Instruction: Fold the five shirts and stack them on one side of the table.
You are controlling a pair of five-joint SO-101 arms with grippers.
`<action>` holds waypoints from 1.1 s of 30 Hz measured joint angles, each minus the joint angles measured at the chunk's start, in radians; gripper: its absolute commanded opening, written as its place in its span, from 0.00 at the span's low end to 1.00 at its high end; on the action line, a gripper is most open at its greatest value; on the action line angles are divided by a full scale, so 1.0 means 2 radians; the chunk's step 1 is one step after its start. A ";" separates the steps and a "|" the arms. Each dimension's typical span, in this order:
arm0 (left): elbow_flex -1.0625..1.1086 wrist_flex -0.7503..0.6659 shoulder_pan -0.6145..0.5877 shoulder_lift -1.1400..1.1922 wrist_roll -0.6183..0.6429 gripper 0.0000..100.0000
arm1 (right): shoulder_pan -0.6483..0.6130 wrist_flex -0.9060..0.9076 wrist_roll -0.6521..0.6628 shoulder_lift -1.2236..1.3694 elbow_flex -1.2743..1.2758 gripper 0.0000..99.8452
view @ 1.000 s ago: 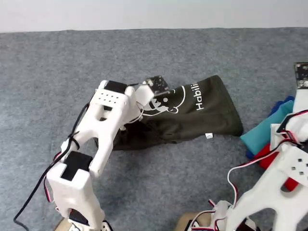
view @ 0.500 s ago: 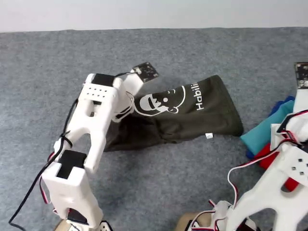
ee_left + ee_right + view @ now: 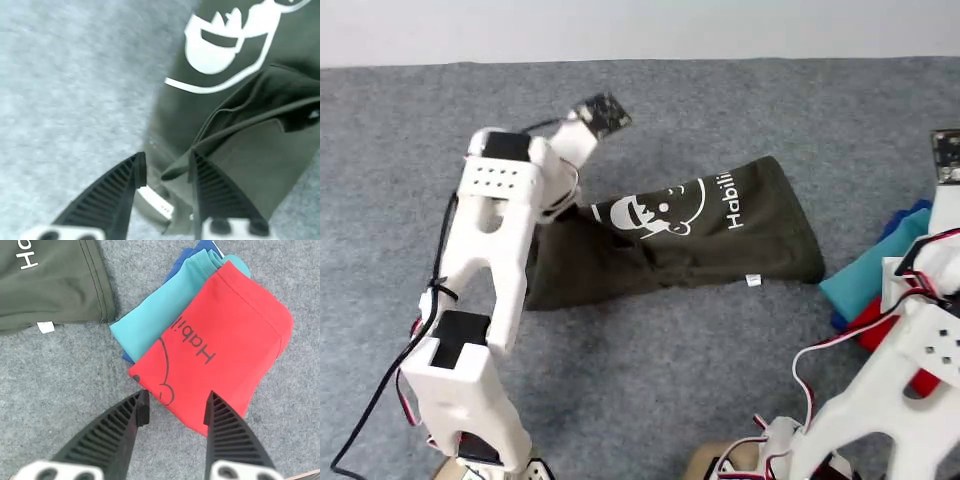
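**3 stacked, green shirt half done**

Red shirt is lying on the teal shirt and blue shirt at the table's right side, prob. finished. Green shirt is lying mid-table, partly folded and needing more work. Left claw is hovering over its edge w/ jaws apart. Right claw is hanging over the stack, also apart. Right wrist view is giving the stack order, which the right arm is covering in the high view.

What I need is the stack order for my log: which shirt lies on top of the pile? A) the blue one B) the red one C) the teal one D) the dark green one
B: the red shirt lies over the teal shirt, with the blue shirt peeking out beneath both.
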 measured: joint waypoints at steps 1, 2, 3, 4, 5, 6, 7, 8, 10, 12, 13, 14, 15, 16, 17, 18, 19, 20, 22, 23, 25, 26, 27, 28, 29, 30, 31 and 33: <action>-0.018 0.012 -0.001 0.000 0.000 0.14 | 0.000 0.000 0.000 0.000 0.000 0.19; -0.037 0.025 -0.001 0.000 0.000 0.14 | 0.000 0.000 0.000 0.000 0.000 0.19; -0.054 0.040 -0.001 0.000 0.000 0.14 | 0.000 0.000 0.000 0.000 0.000 0.19; -0.069 0.056 -0.001 0.000 0.000 0.14 | 0.000 0.000 0.000 0.000 0.000 0.19; -0.079 0.074 -0.001 0.000 -0.003 0.14 | 0.000 0.000 0.000 0.000 0.000 0.19; -0.084 0.089 0.002 0.000 -0.006 0.14 | 0.000 0.000 0.000 0.000 0.000 0.19; -0.087 0.101 0.004 0.000 -0.013 0.14 | 0.000 0.000 0.000 0.000 0.000 0.19; -0.087 0.112 0.008 0.002 -0.020 0.14 | 0.000 0.000 0.000 0.000 0.000 0.19; -0.084 0.121 0.014 0.009 -0.021 0.14 | 0.000 0.000 0.000 0.000 0.000 0.19; -0.071 0.121 0.018 0.023 -0.021 0.14 | 0.000 0.000 0.000 0.000 0.000 0.19; -0.067 0.121 0.020 0.031 -0.021 0.14 | 0.000 0.000 0.000 0.000 0.000 0.19; -0.067 0.121 0.021 0.040 -0.021 0.14 | 0.000 0.000 0.000 0.000 0.000 0.19; -0.067 0.121 0.021 0.048 -0.021 0.14 | 0.000 0.000 0.000 0.000 0.000 0.19; -0.067 0.119 0.021 0.055 -0.021 0.14 | 0.000 0.000 0.000 0.000 0.000 0.19; -0.067 0.113 0.021 0.064 -0.019 0.14 | 0.000 0.000 0.000 0.000 0.000 0.19; -0.067 0.104 0.021 0.073 -0.017 0.14 | 0.000 0.000 0.000 0.000 0.000 0.19; -0.067 0.094 0.021 0.080 -0.015 0.14 | 0.000 0.000 0.000 0.000 0.000 0.19; -0.067 0.080 0.021 0.087 -0.015 0.14 | 0.000 0.000 0.000 0.000 0.000 0.19; -0.067 0.054 0.017 0.104 -0.011 0.14 | 0.000 0.000 0.000 0.000 0.000 0.19; -0.067 0.044 0.016 0.110 -0.011 0.14 | 0.000 0.000 0.000 0.000 0.000 0.19; -0.068 0.038 0.016 0.114 -0.009 0.14 | 0.000 0.000 0.000 0.000 0.000 0.19; -0.071 0.038 0.016 0.114 -0.010 0.13 | 0.000 0.000 0.000 0.000 0.000 0.19; -0.077 0.044 0.016 0.114 -0.009 0.11 | 0.000 0.000 0.000 0.000 0.000 0.19; -0.084 0.054 0.016 0.114 -0.011 0.09 | 0.000 0.000 0.000 0.000 0.000 0.19; -0.092 0.068 0.020 0.114 -0.008 0.07 | 0.000 0.000 0.000 0.000 0.000 0.19; -0.101 0.084 0.025 0.113 -0.008 0.05 | 0.000 0.000 0.000 0.000 0.000 0.19; -0.108 0.100 0.031 0.112 -0.007 0.03 | 0.000 0.000 0.000 0.000 0.000 0.19; -0.115 0.136 0.049 0.105 -0.007 0.01 | 0.000 0.000 0.000 0.000 0.000 0.19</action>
